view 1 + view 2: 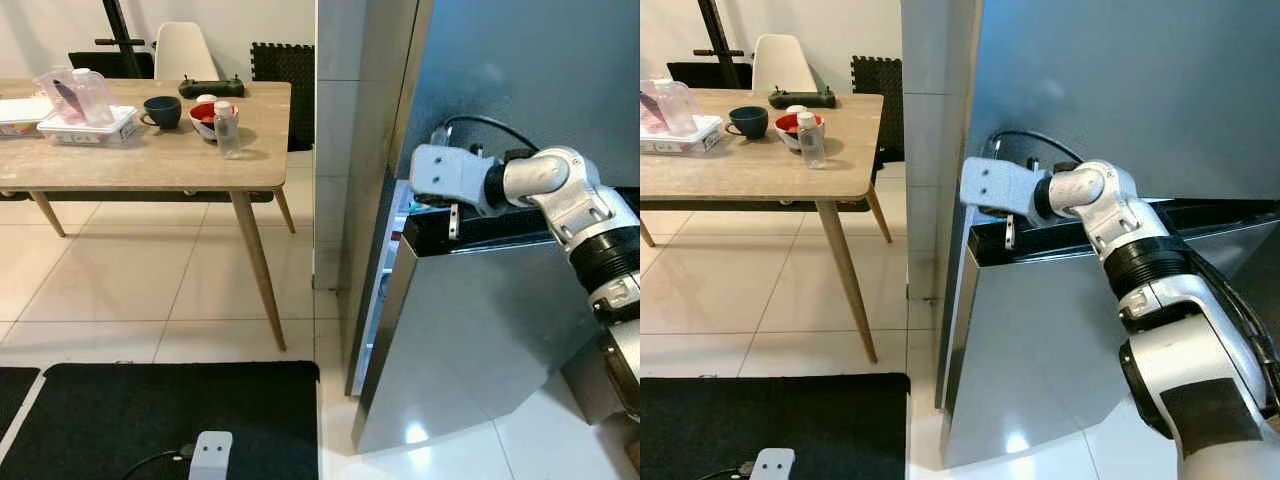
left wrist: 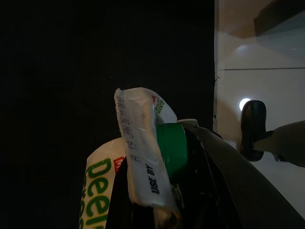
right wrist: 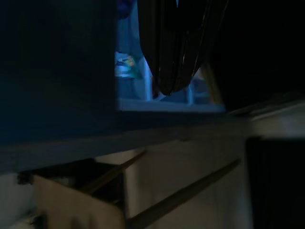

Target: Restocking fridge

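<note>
- our right gripper (image 1: 1011,232) hooks over the top edge of the lower fridge door (image 1: 1060,340), likely to pull it wider; we cannot tell its finger spread.
- our left gripper (image 2: 162,191), hanging low, pinches a green-capped carton (image 2: 143,157) for stocking.

1. Glossy white tiled floor (image 1: 140,290) reflects overhead light.
2. Light wooden table with angled legs (image 1: 150,160) stands left.
3. White moulded chair (image 1: 185,52) sits behind it.
4. Black floor mat (image 1: 160,415) lies nearest.

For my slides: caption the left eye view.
Right gripper reaches into the gap above the fridge's lower door.
</note>
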Robot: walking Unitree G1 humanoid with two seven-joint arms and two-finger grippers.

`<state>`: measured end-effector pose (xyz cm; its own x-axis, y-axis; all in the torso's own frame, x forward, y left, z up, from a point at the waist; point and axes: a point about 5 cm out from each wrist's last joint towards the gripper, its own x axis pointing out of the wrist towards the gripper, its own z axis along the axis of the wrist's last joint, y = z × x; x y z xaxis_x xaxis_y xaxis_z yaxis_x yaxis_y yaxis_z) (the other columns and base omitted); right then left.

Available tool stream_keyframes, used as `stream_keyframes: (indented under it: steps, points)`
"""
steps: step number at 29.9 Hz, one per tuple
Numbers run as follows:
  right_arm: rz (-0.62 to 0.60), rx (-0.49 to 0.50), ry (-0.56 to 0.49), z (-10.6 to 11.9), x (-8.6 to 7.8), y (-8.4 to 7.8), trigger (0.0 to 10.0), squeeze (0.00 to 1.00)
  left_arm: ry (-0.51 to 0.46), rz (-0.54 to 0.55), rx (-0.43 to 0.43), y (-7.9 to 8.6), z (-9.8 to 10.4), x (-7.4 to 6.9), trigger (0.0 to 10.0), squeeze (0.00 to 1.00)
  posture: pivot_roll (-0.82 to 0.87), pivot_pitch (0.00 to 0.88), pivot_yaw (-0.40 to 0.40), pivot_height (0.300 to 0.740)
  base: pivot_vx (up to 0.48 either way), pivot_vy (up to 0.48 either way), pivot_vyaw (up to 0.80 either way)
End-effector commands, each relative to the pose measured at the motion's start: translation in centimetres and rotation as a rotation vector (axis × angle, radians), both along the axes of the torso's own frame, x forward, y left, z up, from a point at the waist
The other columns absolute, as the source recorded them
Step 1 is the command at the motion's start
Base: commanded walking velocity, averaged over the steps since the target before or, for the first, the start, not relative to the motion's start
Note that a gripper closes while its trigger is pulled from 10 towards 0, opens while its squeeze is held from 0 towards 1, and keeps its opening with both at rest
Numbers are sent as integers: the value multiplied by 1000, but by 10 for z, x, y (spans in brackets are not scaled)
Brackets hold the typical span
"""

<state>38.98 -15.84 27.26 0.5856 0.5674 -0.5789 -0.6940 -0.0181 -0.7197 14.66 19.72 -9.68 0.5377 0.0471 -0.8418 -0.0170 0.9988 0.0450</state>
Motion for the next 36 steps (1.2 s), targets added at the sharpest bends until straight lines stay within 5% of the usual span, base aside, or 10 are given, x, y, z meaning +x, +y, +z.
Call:
stream_keyframes:
  steps: [1,14,20,26,29,31,36]
  points:
    - [28,-75,37,2,-2,-4,10000,0,26,-9,-28,-9,-4,-6,10000,0,-73,0,-65,740,0,0,0]
    - [85,-307,208,4,-12,-23,10000,0,26,-4,-31,-10,-4,-6,10000,0,-74,0,-69,740,0,0,0]
    - [-3,-493,330,4,-20,-63,10000,0,28,4,-33,-10,-4,-7,10000,0,-76,0,-78,740,0,0,0]
    - [-21,-517,361,4,-23,-73,10000,0,29,5,-32,-10,-4,-7,10000,0,-76,0,-78,740,0,0,0]
    - [-155,-600,389,4,-29,-106,10000,0,29,9,-33,-9,-4,-8,10000,0,-87,0,-88,740,0,0,0]
    - [-182,-608,391,5,-30,-113,10000,0,29,10,-33,-9,-4,-8,10000,0,-87,0,-88,740,0,0,0]
    - [-162,-546,470,5,-38,-119,10000,0,30,12,-31,-8,-4,-8,10000,0,-92,0,-88,740,0,0,0]
